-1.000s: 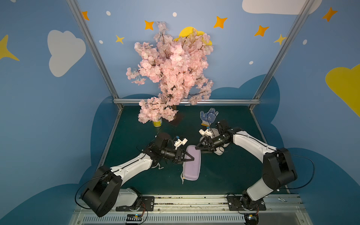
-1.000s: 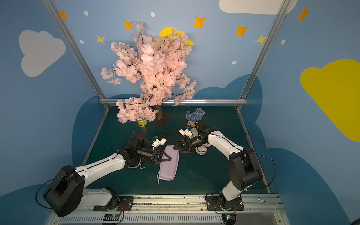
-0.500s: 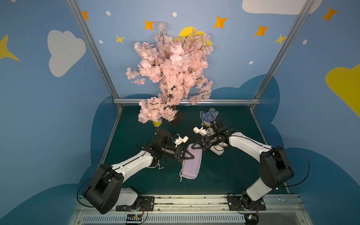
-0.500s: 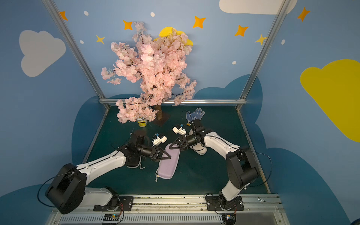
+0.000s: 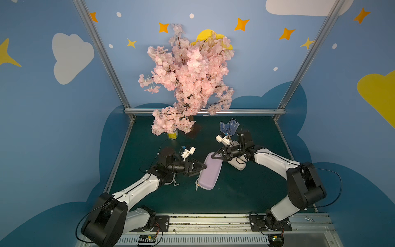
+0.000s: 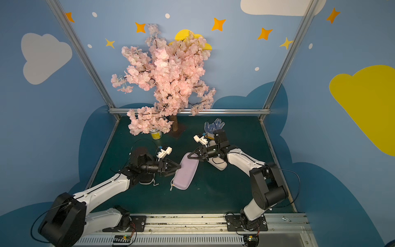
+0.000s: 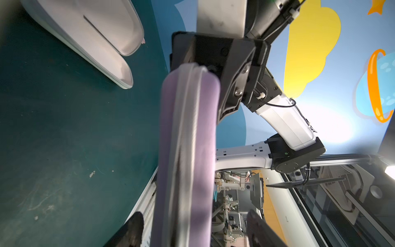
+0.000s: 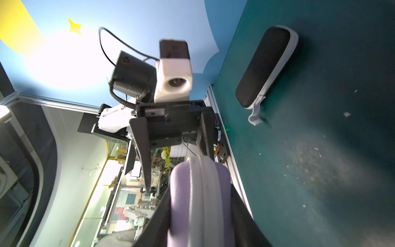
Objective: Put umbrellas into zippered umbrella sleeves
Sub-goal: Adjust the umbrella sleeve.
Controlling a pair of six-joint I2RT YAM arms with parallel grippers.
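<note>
The closed lavender sleeve (image 5: pixel 210 174) is held up over mid-table, zip edge toward both wrist cameras. My right gripper (image 5: pixel 214 157) is shut on its far end, jaws pressed against both sides in the right wrist view (image 8: pixel 201 213). My left gripper (image 5: pixel 203 167) is open at the sleeve's left side; in the left wrist view (image 7: pixel 195 228) both fingers stand clear of the sleeve (image 7: pixel 188 149). An open off-white sleeve (image 5: pixel 237 166) lies under my right arm. A black sleeve (image 8: pixel 263 66) lies under my left arm. No umbrellas show.
An artificial cherry tree (image 5: pixel 188 85) stands at the back, its branches overhanging the table, with a yellow can (image 5: pixel 172 135) at its foot. A white-and-blue dotted glove (image 5: pixel 228 128) lies at the back right. Metal frame rails border the green table.
My right gripper has shut on the lavender sleeve's far end. My left gripper, which was shut on the lavender sleeve, has opened.
</note>
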